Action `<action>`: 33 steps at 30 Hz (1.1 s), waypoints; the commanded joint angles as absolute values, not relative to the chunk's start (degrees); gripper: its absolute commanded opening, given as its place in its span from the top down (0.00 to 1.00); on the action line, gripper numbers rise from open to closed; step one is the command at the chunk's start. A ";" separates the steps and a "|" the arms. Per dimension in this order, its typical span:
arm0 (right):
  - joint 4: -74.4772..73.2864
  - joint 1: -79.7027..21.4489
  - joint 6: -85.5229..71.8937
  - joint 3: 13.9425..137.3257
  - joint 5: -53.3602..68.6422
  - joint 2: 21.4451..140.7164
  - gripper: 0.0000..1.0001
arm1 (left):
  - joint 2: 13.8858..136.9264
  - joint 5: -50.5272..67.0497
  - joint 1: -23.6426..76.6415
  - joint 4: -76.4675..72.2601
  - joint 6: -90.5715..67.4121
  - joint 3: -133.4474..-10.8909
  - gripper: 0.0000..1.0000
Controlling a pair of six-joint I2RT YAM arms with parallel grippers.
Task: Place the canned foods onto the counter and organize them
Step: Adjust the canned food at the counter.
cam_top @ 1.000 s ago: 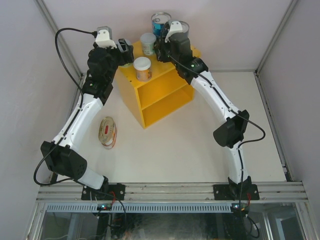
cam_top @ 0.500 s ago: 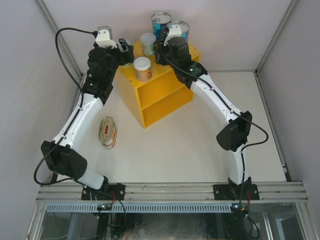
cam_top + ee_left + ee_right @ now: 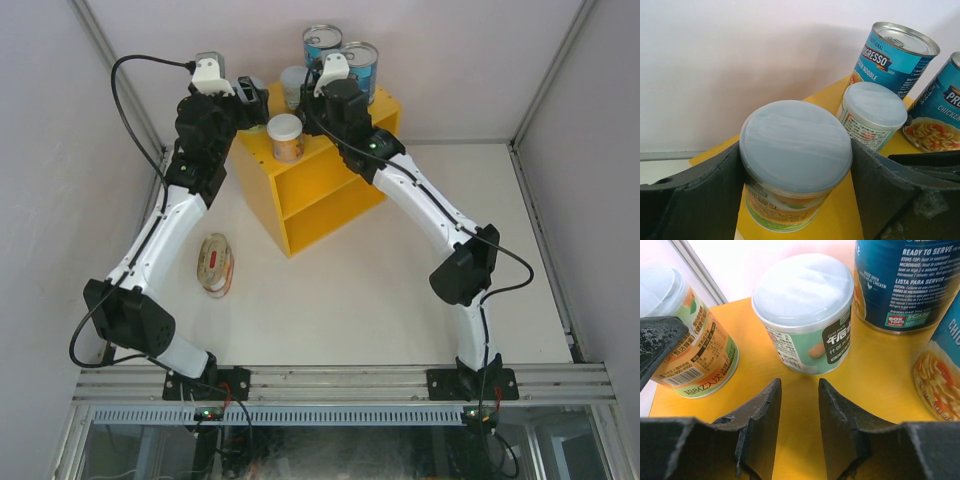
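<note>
The yellow counter (image 3: 322, 187) stands at the back of the table. On its top are two tall blue cans (image 3: 322, 44) (image 3: 361, 62), a small pale-lidded can (image 3: 286, 137) at the front, and a green-labelled small can (image 3: 805, 315) further back. My left gripper (image 3: 796, 150) is shut on a third small can (image 3: 790, 150) with an orange-green label, at the top's left corner. My right gripper (image 3: 799, 386) stands open, low over the top, its tips just short of the green-labelled can. A flat oval tin (image 3: 215, 265) lies on the table to the left.
The booth's white walls rise close behind the counter and along both sides. The counter's two open compartments (image 3: 335, 200) face front right. The two tall cans crowd the top's back corner, right beside my right wrist (image 3: 345, 100).
My right gripper has slid left and forward from beside the tall cans, and now is just beside the back small can. The left arm has not moved.
</note>
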State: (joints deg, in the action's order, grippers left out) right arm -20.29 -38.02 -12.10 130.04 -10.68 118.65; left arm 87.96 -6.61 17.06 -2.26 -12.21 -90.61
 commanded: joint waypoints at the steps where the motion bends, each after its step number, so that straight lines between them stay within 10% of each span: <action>1: -17.45 -37.97 -11.09 133.80 -11.34 118.65 0.64 | 89.57 -4.17 16.88 1.23 -14.51 -90.72 0.40; 33: -12.57 -37.17 -8.56 134.54 -15.08 120.47 0.65 | 86.87 -5.52 16.63 1.18 -16.61 -87.19 0.46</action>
State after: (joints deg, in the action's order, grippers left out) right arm -16.62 -36.84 -10.20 138.37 -12.75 127.09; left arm 87.96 -5.41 16.84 -3.07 -12.69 -90.15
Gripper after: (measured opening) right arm 0.356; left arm 0.793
